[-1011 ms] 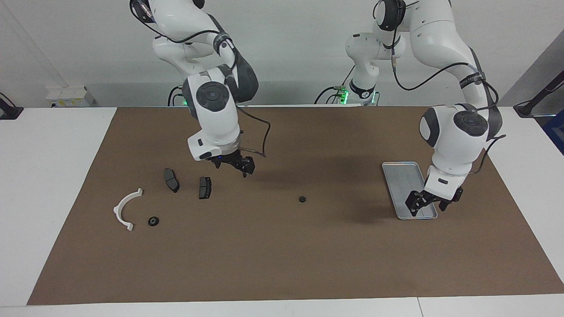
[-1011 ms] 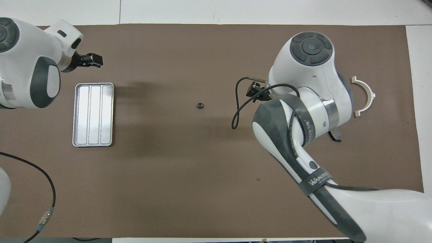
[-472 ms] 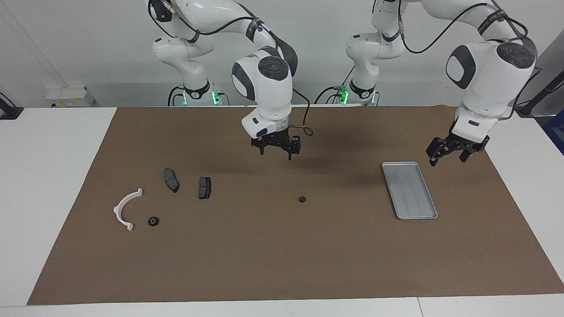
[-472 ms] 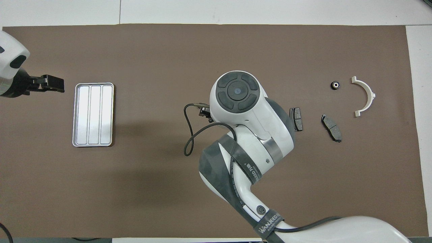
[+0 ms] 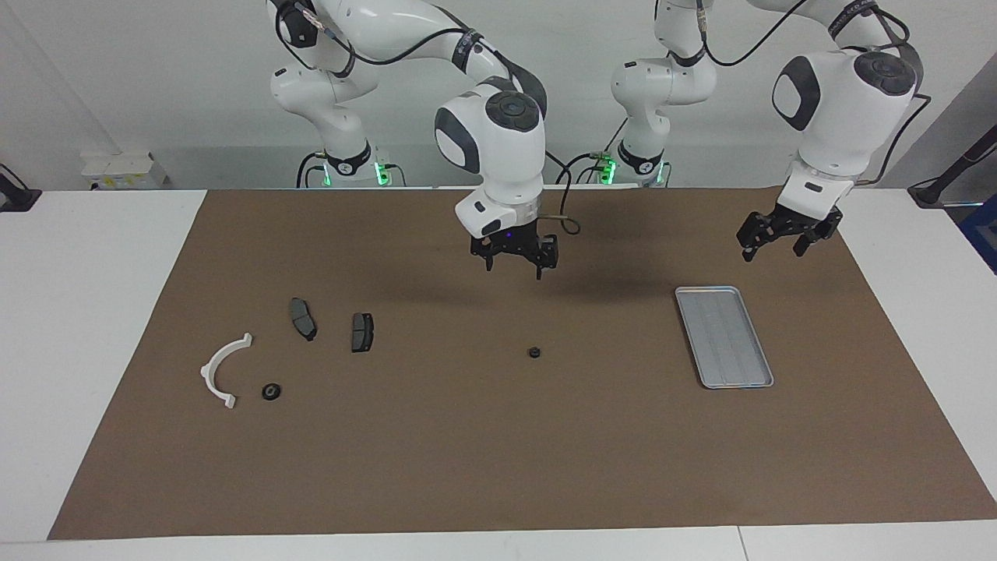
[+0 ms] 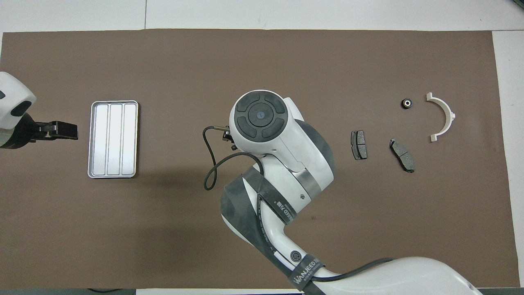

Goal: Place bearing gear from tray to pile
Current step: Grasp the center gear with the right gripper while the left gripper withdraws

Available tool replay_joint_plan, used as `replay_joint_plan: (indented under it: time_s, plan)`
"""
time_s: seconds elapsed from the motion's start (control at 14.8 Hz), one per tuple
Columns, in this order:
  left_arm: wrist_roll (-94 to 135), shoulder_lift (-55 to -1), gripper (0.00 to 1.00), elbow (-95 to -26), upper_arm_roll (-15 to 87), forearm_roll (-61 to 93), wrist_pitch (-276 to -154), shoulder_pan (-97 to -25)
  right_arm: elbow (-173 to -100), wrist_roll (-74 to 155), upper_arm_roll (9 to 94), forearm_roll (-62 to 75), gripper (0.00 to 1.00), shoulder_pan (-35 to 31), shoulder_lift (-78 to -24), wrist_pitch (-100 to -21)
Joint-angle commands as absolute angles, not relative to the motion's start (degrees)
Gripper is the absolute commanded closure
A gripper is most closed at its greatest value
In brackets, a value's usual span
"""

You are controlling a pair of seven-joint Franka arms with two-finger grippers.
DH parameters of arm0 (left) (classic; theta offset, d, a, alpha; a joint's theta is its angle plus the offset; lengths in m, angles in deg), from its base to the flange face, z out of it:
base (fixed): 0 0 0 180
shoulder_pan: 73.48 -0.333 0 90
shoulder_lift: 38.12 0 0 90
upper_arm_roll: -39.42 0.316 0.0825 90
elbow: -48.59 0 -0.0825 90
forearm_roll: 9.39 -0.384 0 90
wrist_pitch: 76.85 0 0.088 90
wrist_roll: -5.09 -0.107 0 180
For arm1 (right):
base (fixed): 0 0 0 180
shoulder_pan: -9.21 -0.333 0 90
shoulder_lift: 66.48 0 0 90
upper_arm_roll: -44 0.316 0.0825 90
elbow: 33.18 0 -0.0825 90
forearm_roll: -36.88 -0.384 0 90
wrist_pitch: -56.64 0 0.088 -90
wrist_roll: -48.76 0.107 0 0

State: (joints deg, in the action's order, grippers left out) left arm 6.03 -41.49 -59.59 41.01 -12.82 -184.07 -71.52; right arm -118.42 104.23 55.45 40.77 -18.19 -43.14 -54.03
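A brown mat [image 5: 483, 436] covers the white counter [image 5: 86, 312] under plain walls. The tray [image 5: 724, 336] lies bare toward the left arm's end. One small black bearing gear [image 5: 534, 352] sits alone mid-mat, well apart from the pile; another [image 5: 270, 391] already rests just beside the white bracket [image 5: 222, 368], with two dark pads [image 5: 302, 319] [image 5: 362, 332] nearer the robots. The lone gear looks small, rigid, probably dense and smooth, so pinching across its round rim seems surest. The right tool [image 5: 514, 259] hangs over the mat near that gear, spread wide and empty. The left tool [image 5: 785, 231] hovers by the tray, also wide and empty.
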Motion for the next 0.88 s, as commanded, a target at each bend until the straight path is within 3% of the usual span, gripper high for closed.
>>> replay_joint_plan:
  time_s: [0.0,0.2,0.81]
  plan:
    - [4.7,-36.6,0.0,-47.4,40.6,-11.2,-173.2,-71.7,-111.9,106.4,55.3,43.7,0.0,-20.1,-36.5,-52.7]
    - [4.7,-37.1,0.0,-46.0,40.6,-10.4,-170.8,-71.6,-108.2,107.9,55.3,46.3,0.0,-20.6,-30.1,-54.0]
    - [2.6,-39.8,0.0,-48.1,40.7,-10.4,-170.6,-71.7,-108.2,110.5,55.0,46.3,0.02,-19.4,-25.7,-59.4]
